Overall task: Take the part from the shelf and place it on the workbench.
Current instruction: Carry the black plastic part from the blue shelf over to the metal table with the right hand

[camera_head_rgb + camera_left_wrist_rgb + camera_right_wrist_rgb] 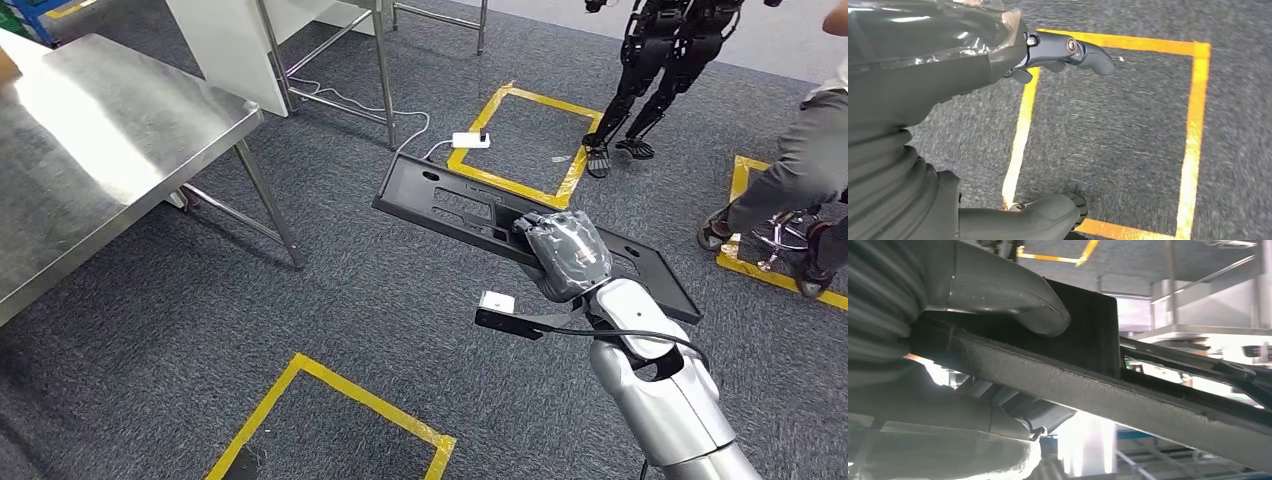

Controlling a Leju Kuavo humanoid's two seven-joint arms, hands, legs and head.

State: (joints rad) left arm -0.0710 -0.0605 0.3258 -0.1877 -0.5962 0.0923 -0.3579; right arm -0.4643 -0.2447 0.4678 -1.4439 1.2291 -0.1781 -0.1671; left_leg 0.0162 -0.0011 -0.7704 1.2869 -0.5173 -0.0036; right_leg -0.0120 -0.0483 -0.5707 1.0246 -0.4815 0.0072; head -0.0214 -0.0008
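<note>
Over grey carpet (380,300) marked with yellow tape squares (330,420), beside the steel bench (100,140), the right hand (565,255) grips the black part (440,205); the left hand (948,75) hangs empty, fingers apart.

Grey carpet floor (400,300) with yellow taped squares (330,420) — a steel table (90,150) at left.
</note>
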